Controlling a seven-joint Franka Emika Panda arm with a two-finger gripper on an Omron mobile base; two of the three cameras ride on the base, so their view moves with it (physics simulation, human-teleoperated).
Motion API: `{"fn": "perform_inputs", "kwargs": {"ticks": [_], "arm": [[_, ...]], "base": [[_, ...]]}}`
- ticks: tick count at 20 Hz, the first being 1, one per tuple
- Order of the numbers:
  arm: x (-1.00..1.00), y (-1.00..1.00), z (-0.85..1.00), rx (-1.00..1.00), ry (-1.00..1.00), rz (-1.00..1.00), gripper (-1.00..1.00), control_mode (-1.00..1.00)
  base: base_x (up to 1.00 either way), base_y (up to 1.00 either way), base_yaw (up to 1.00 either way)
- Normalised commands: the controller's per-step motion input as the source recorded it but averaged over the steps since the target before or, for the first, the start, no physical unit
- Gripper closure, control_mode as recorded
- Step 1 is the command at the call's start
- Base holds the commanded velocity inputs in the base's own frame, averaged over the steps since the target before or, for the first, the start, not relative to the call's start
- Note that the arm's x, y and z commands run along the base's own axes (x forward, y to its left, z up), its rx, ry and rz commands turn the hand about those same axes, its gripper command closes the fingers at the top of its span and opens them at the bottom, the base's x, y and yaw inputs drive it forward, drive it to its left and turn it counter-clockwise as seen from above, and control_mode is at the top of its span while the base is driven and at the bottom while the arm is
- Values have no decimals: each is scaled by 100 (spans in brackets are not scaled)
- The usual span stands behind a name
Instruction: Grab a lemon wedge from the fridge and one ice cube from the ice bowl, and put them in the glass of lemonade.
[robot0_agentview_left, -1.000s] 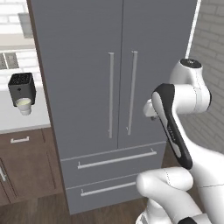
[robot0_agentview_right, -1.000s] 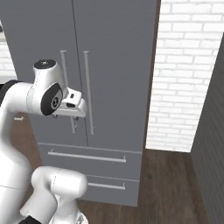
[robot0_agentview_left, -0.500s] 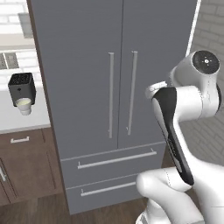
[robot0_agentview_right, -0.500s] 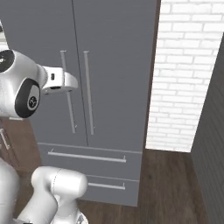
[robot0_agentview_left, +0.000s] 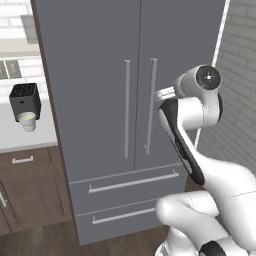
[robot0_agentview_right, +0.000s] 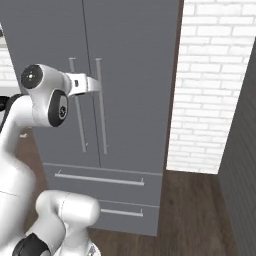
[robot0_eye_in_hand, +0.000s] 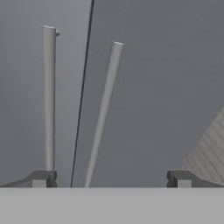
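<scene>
Clearly nothing is done yet: the tall matte grey two-door fridge is shut, hiding any lemon wedge. The gripper, fingers wide apart, faces the right door's slim vertical handle.

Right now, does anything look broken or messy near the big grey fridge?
No, nothing stands out. The fridge has both doors shut, its handles straight and both drawers closed. The gripper is open in front of the handles, touching nothing. The cup on the counter stands upright.
</scene>
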Motion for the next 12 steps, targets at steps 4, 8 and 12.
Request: {"fn": "perform_inputs", "kwargs": {"ticks": [4,8,12], "arm": [[81,-22,-4,27,0,0,-100,-100],[32,-26,-11,36,18,0,-100,-100],[18,1,-5,3,25,0,-100,-100]], "base": [[0,0,0],[0,0,0],[0,0,0]]}}
